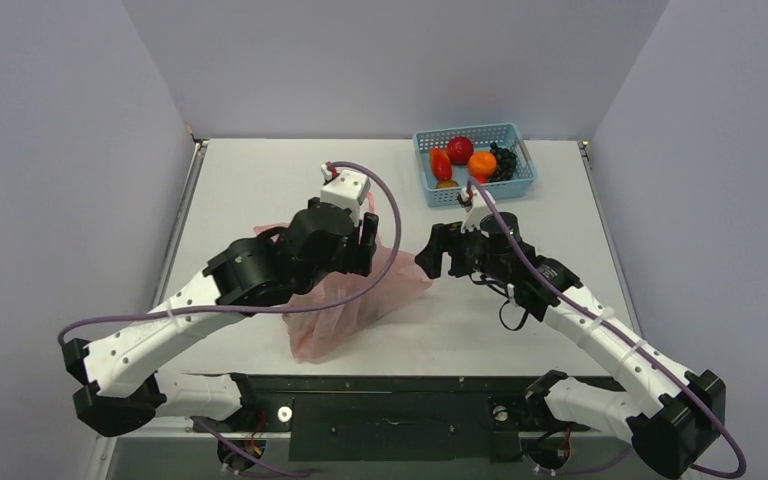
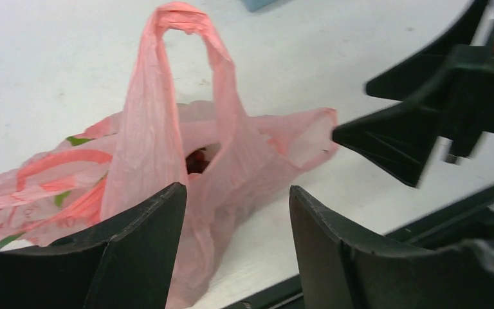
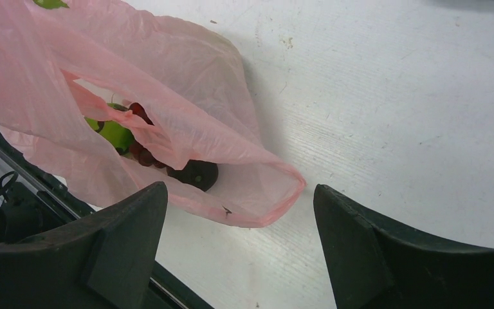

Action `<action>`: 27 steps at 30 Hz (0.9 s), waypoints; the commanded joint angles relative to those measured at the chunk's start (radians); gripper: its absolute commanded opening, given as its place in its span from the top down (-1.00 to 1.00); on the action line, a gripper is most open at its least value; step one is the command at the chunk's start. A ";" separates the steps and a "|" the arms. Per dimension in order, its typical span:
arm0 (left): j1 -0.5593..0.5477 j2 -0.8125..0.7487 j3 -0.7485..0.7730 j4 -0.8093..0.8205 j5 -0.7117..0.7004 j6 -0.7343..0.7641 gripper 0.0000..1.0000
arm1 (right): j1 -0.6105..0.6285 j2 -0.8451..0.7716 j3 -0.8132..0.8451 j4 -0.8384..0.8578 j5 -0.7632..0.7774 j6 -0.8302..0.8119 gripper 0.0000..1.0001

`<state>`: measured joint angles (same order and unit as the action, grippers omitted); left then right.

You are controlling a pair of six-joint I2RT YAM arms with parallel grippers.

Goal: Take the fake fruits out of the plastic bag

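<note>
The pink plastic bag [image 1: 355, 298] lies crumpled on the table between the arms, its mouth facing right. In the right wrist view, a green fruit [image 3: 116, 133], a dark red grape bunch [image 3: 143, 153] and a small dark round fruit [image 3: 197, 173] show inside the bag [image 3: 186, 58]. A pear shape is not visible. My left gripper [image 1: 367, 243] is open above the bag. One bag handle [image 2: 179, 84] stands up in front of the gripper [image 2: 237, 201], and bag film lies against its left finger [image 2: 145, 248]. My right gripper [image 1: 432, 257] is open and empty just right of the bag's mouth [image 3: 239, 194].
A light blue mesh basket [image 1: 515, 185] at the back right holds a round red fruit [image 1: 460, 149], a round orange fruit [image 1: 482, 163] and other pieces. The table's near edge with a black rail [image 1: 390, 385] runs just below the bag.
</note>
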<state>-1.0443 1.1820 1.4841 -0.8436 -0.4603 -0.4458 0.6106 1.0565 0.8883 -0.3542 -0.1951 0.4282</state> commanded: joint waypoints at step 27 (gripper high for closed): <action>0.275 0.088 -0.043 0.186 0.380 0.064 -0.13 | 0.004 0.067 0.127 0.015 -0.075 -0.090 -0.59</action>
<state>-0.7685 1.2850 1.4754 -0.7494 -0.2909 -0.4099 0.6106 1.1072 0.9668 -0.3618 -0.2485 0.3538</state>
